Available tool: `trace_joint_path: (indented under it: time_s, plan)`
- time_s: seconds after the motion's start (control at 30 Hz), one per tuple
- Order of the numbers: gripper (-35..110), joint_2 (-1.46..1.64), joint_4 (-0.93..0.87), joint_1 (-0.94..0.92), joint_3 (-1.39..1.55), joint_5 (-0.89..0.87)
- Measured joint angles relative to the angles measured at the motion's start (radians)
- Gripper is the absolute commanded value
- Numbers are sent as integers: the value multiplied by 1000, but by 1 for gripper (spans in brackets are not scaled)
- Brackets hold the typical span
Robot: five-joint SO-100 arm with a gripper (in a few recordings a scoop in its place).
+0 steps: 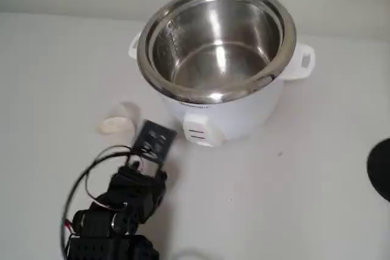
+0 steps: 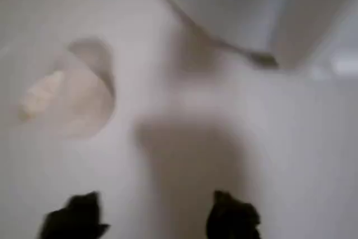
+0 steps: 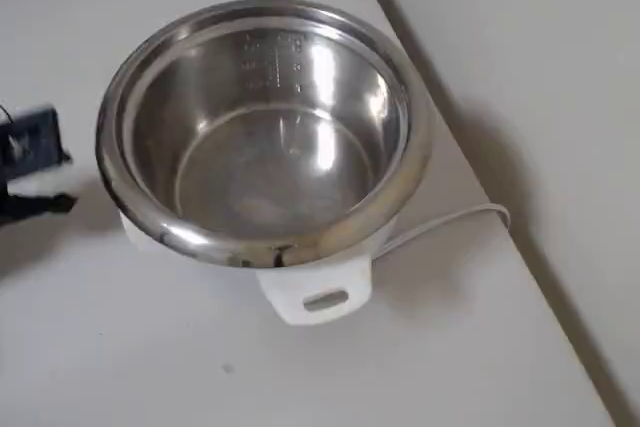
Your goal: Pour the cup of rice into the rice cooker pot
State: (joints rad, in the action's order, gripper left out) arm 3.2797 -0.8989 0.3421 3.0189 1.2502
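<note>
The cup of rice (image 1: 117, 120) is a small whitish plastic cup on the white table, left of the cooker's front. Cream grains show at its mouth, and it looks tipped toward the lower left. In the blurred wrist view the cup (image 2: 70, 90) is at the upper left, well ahead of my fingertips (image 2: 75, 219). The rice cooker pot (image 1: 216, 41) is a shiny steel bowl set in a white body with side handles; the overhead view looks into the pot (image 3: 265, 132), whose steel floor is bare. My gripper (image 1: 151, 141) hovers just right of the cup, open, with nothing between its fingers (image 2: 154, 216).
The cooker's white front panel (image 1: 198, 132) is close to the right of my gripper. A white cord (image 3: 450, 222) runs from the cooker to the table's right edge (image 3: 520, 247). A dark round object (image 1: 381, 168) lies at the right edge of the fixed view.
</note>
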Motion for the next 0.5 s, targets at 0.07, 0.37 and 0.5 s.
trace_joint_path:
  time_s: [0.07,0.37,0.5]
  plan:
    - [45,0,106,11,6,77]
    - [55,-40,391,117,95,183]
    - [59,-264,589,112,95,184]
